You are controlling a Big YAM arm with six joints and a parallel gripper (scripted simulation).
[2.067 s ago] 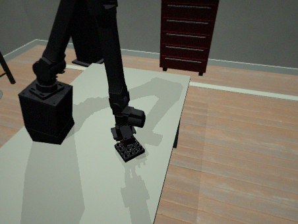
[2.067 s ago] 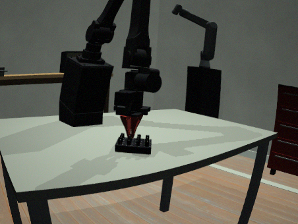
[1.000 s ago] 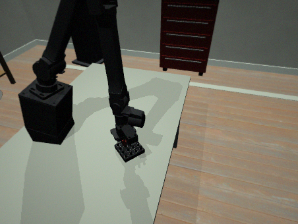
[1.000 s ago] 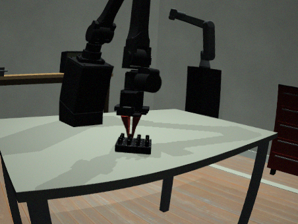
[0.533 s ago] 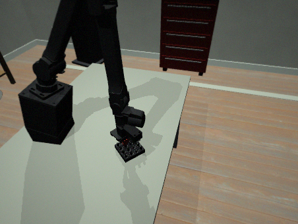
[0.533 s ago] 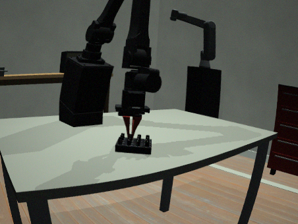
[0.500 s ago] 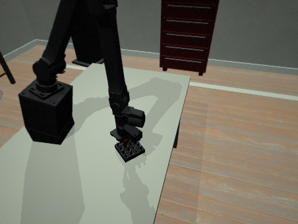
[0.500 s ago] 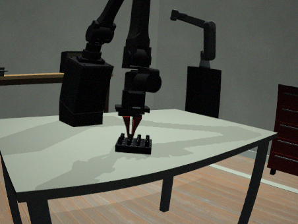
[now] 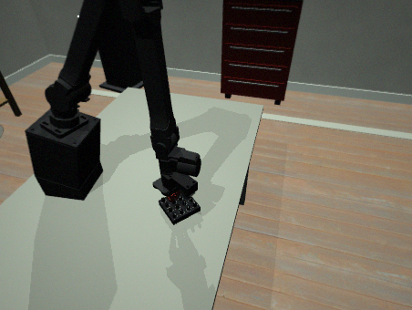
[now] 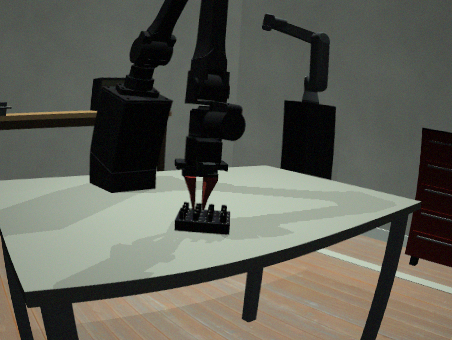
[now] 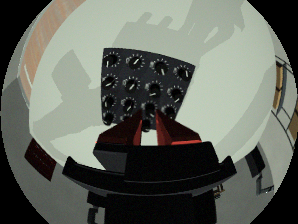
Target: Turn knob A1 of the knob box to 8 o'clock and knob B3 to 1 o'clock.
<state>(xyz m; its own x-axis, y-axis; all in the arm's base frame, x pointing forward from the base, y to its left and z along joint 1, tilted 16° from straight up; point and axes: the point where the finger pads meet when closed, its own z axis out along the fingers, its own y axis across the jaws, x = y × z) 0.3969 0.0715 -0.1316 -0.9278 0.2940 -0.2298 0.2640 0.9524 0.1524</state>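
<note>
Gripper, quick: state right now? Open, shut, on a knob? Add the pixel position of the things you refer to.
Gripper (image 9: pixel 174 199) (image 10: pixel 198 208) (image 11: pixel 149 113): slightly open, fingers parted with a narrow gap, down among the knobs of the knob box (image 9: pixel 175 222) (image 10: pixel 202 228) (image 11: pixel 120 72); no grip on a knob visible.

tool (image 9: pixel 174 198) (image 10: pixel 198 208) (image 11: pixel 149 113) turned about its length, shadow (image 9: pixel 186 270) (image 10: pixel 125 252) reshaped
</note>
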